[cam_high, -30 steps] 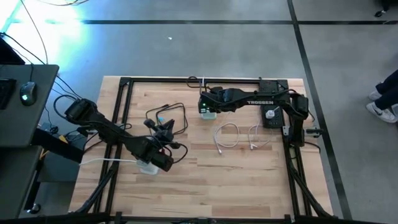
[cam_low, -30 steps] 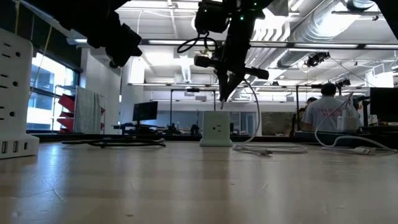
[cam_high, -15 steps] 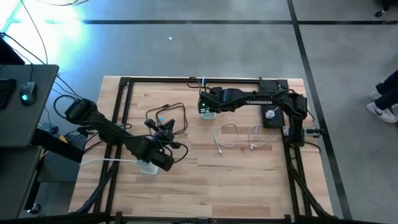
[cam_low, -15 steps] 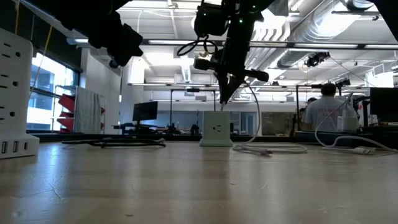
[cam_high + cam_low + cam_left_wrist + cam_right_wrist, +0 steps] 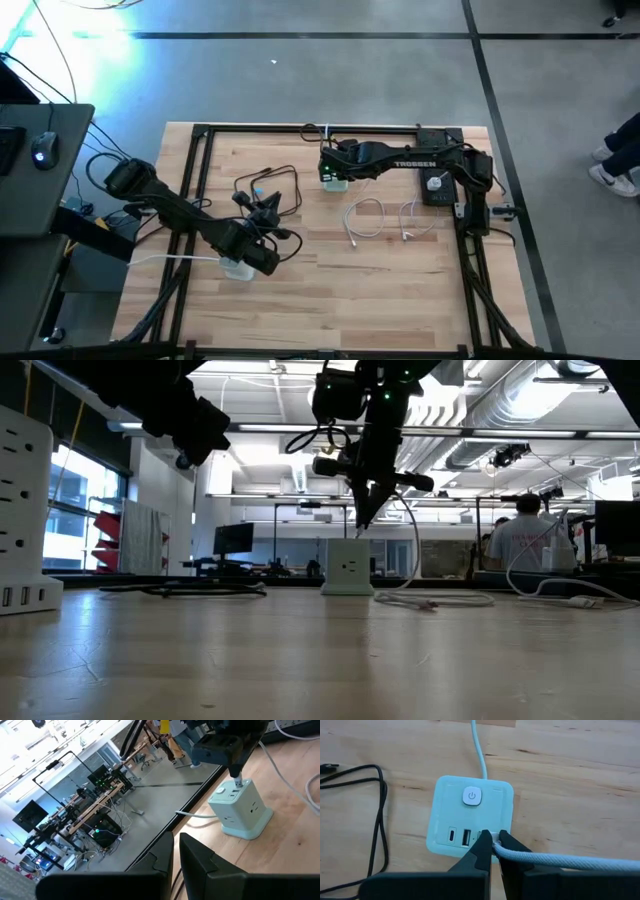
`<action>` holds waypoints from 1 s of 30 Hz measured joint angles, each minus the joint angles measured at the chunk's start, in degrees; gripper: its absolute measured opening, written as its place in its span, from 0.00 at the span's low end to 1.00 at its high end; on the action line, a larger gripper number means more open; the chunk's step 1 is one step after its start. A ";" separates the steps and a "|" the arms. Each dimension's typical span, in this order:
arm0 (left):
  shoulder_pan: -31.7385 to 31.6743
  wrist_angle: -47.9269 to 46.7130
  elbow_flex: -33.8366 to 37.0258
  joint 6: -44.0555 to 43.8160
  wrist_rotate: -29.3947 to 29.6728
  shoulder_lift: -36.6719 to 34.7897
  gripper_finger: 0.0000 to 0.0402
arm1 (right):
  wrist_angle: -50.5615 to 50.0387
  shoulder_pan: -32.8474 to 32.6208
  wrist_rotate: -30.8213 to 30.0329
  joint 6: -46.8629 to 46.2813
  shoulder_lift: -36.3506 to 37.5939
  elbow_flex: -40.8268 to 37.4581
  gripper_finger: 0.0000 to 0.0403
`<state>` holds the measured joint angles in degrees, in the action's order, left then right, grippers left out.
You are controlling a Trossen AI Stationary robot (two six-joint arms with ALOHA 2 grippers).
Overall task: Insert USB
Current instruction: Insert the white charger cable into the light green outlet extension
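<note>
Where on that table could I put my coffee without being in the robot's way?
The near right stretch of the wooden table is bare, below the white cables. It is crowded around the power cube, where the right gripper holds a plug, and by the black cable and left gripper.

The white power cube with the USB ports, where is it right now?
The power cube sits at the table's far middle in the high view, directly under the right gripper, which pinches a white cable at its ports.

Black cable (image 5: 272, 182), computer mouse (image 5: 41, 149)

White USB plug (image 5: 494, 840) at power cube (image 5: 470, 815)
</note>
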<state>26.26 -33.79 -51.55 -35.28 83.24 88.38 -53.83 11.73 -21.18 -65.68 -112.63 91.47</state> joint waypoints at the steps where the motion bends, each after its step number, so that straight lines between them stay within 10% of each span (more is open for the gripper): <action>1: 0.00 0.41 0.00 0.11 0.00 0.00 0.02 | -0.45 0.01 -0.02 0.27 -0.11 0.54 0.00; 30: -3.85 8.29 0.02 5.54 -7.54 0.00 0.02 | -0.37 -5.61 -8.89 0.99 -3.04 2.92 0.00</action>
<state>22.41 -25.49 -51.53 -29.74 75.70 88.38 -54.20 6.13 -30.07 -64.69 -115.68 94.39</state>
